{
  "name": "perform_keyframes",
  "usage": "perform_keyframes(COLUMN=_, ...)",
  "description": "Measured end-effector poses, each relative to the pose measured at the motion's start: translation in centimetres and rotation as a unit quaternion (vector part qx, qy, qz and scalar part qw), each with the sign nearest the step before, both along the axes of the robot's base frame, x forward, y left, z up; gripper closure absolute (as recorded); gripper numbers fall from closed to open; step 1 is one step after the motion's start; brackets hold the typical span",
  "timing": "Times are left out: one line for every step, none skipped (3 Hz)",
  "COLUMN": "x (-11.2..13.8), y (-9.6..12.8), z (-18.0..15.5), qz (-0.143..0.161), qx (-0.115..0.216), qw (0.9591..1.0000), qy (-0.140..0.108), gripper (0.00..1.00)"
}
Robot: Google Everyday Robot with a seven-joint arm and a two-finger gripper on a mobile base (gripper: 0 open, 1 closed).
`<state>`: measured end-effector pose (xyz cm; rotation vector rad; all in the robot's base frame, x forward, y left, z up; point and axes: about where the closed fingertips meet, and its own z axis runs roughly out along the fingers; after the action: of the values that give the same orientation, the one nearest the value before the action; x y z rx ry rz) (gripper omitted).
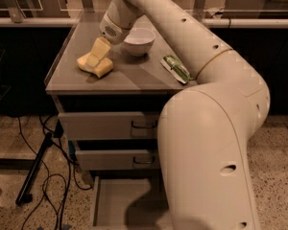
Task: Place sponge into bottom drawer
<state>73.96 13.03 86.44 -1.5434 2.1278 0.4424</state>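
end effector [93, 60] down on sponge [102, 70], can't tell if gripping | sponge on table [129, 78], left part, near white bowl [139, 40] | green packet [176, 69] right of bowl | bottom drawer [116, 199] pulled out, well below sponge

Smooth plastic end effector [98, 54] on foam sponge [102, 69]; matt cabinet top [134, 74].
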Motion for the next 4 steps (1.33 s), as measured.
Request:
perform_keyframes(x=-0.38, y=0.19, z=-2.07, qz=0.000, qx=0.004, qw=0.9998, qy=0.020, gripper=0.00)
perform_keyframes(x=-0.42, y=0.29, z=-2.73, qz=-0.004, qx=0.000, qw=0.9998, qy=0.021, gripper=0.00)
perform_keyframes(x=-0.43, y=0.31, z=-2.77, qz=-0.004, qx=0.000, qw=0.9998, qy=0.021, gripper=0.26)
perform_keyframes(x=-0.43, y=0.31, z=-2.77, qz=-0.004, qx=0.000, qw=0.9998, qy=0.021, gripper=0.50)
